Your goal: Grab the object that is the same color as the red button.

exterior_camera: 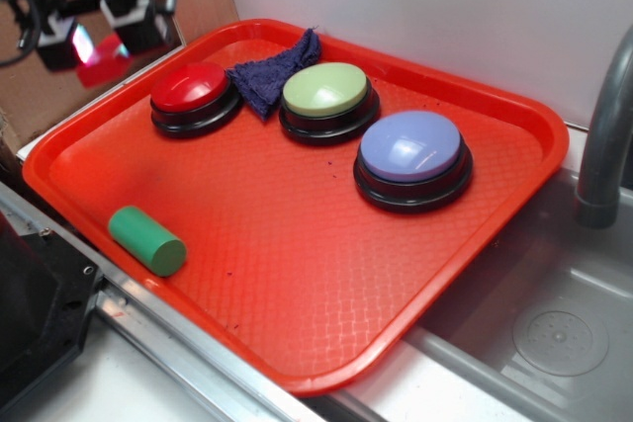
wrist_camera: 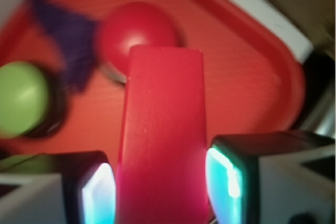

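My gripper [exterior_camera: 99, 37] hangs at the top left, above the tray's far left corner, shut on the small red rectangular block [exterior_camera: 102, 58]. In the wrist view the block [wrist_camera: 163, 135] stands between my two fingers, the gripper [wrist_camera: 160, 190] pressing on both its sides. The red button [exterior_camera: 190, 88], a glossy red dome on a black base, sits on the tray just right of and below the gripper. It shows beyond the block's end in the wrist view [wrist_camera: 137, 32].
Red tray [exterior_camera: 297, 274] holds a pale green button [exterior_camera: 326, 91], a lavender-blue button [exterior_camera: 410, 148], a dark blue cloth [exterior_camera: 272, 71] and a green cylinder [exterior_camera: 146, 240] near the front left rim. A grey sink [exterior_camera: 554, 333] and faucet [exterior_camera: 603, 135] lie at right.
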